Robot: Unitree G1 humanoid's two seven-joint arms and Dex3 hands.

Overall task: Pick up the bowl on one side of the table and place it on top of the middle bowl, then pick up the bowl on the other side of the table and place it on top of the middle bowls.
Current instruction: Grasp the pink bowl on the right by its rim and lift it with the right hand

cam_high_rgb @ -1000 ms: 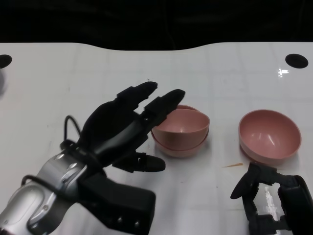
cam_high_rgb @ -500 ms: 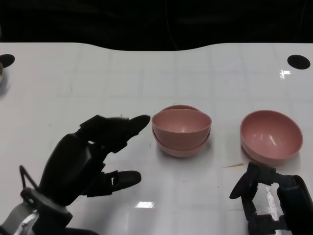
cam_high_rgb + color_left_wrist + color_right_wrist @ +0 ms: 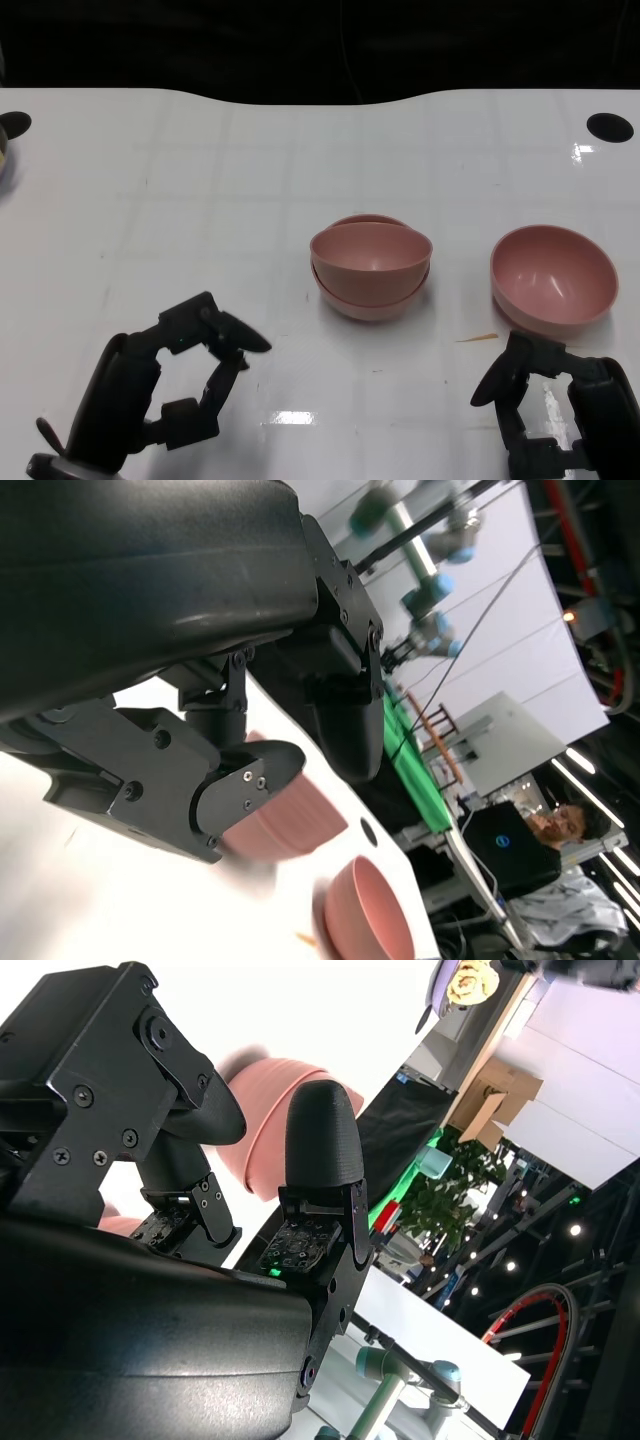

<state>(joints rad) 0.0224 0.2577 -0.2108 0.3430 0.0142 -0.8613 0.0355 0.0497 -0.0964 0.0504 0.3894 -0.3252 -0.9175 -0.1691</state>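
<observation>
Two smooth pink plastic bowls (image 3: 370, 268) sit nested mid-counter (image 3: 200, 180); a third round pink bowl (image 3: 552, 277) rests right of them. My left hand (image 3: 165, 385) and right hand (image 3: 555, 410) hold nothing, fingers nearly closed.

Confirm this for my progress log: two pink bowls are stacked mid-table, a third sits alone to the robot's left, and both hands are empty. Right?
Not quite. The single pink bowl sits on the robot's right, not its left, as the head view shows. The stacked bowls are mid-table, and the left hand and right hand hold nothing.
</observation>
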